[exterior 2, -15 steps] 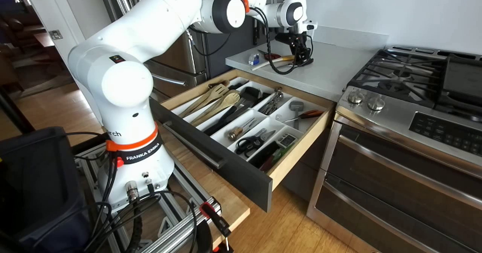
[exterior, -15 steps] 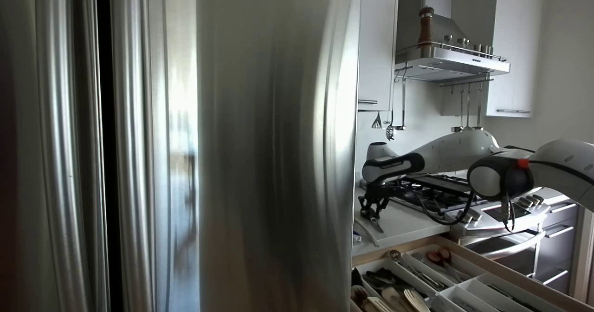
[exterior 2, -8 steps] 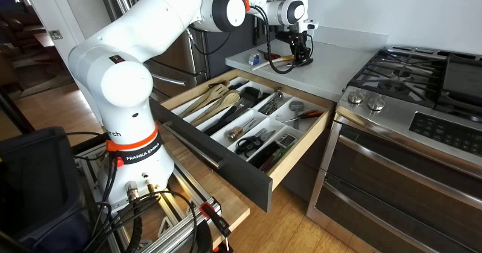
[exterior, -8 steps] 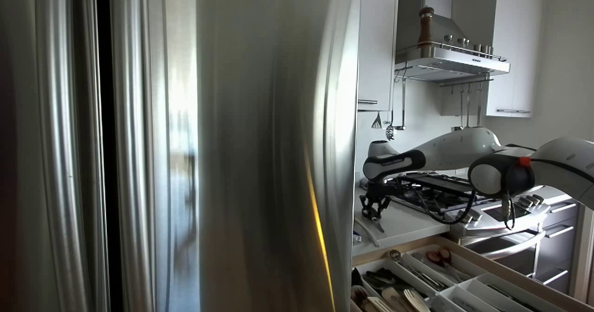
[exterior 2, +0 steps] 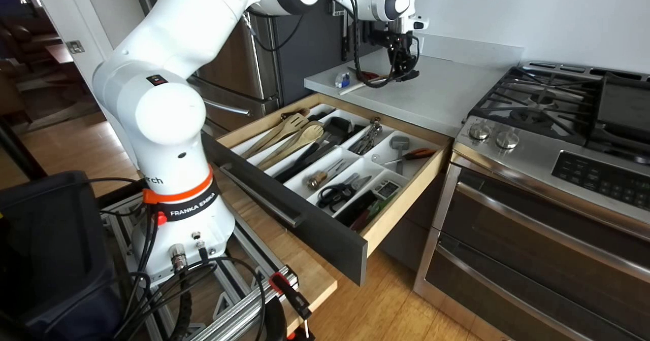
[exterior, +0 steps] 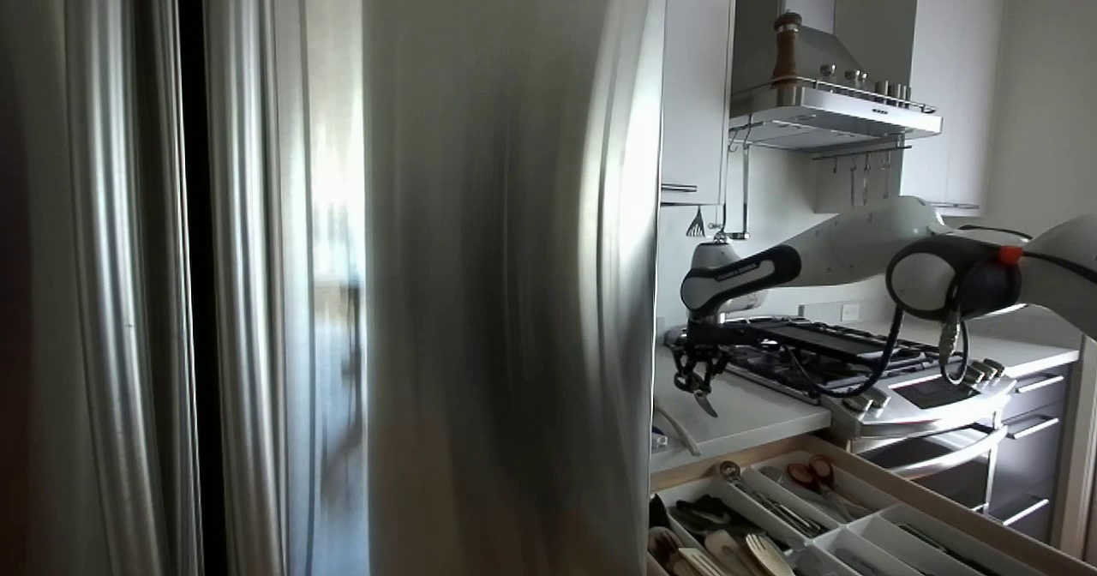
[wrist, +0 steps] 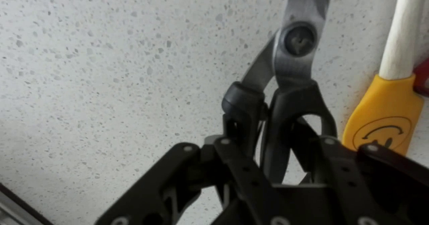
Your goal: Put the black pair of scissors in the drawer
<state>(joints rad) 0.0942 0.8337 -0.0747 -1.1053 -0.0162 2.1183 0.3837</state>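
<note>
One pair of scissors (wrist: pixel 295 71), black handles, grey metal blades: pinched at the handles by the black claw (wrist: pixel 263 131), over the speckled pale-grey table (wrist: pixel 117 84). One yellow-headed spatula (wrist: pixel 385 114), pale handle, head printed with a face: lying on the table, near the scissors. One dark-fronted, wood-sided drawer (exterior 2: pixel 330 242): open, white divided tray (exterior 2: pixel 387 145) inside, stocked with utensils (exterior 2: pixel 310 133), including a second black-handled pair (exterior 2: pixel 341 191).

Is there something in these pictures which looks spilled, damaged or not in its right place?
Nothing looks spilled or damaged. The yellow-headed utensil perhaps seems out of place: it lies loose on the counter, while the open drawer holds wooden utensils. The gripper holds the black scissors.
</note>
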